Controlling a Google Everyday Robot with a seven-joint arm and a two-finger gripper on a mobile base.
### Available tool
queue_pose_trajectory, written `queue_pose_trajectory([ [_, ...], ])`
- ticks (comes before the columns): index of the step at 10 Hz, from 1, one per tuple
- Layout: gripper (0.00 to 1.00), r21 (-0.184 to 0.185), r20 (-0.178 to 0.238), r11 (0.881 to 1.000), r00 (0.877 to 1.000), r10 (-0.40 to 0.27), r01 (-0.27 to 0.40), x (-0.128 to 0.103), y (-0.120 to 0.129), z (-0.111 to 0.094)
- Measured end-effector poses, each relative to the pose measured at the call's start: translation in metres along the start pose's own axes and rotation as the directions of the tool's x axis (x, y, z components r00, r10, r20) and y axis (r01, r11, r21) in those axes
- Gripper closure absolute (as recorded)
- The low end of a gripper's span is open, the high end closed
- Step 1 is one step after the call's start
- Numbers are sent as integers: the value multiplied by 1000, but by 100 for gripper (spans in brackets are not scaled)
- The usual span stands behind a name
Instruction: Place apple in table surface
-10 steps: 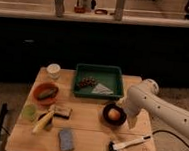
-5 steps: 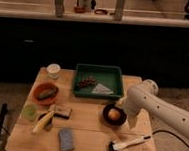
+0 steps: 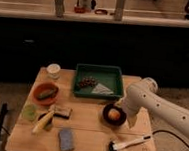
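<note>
The apple, small and yellow-orange, lies inside a dark bowl on the right part of the table surface, a light tan wooden top. My white arm reaches in from the right. Its gripper hangs at the bowl's right rim, just beside the apple, open and holding nothing. The arm's body hides much of the gripper.
A green tray at the back holds dark grapes and a pale packet. On the left are a white cup, an orange bowl, a banana and a blue sponge. A white-handled brush lies front right.
</note>
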Motion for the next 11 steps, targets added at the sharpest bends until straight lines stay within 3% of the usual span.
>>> queue_pose_trajectory([
  [5,23,-18,19,1000,1000,19,-18,-13,-7,-8],
  [7,40,-23,28,1000,999,19,-19,-20,-13,-8],
  [8,42,-26,30,1000,999,18,-17,-22,-16,-7],
  [9,39,-31,33,999,999,16,-15,-25,-19,-5],
  [11,23,-35,39,999,999,11,-9,-30,-25,-3],
])
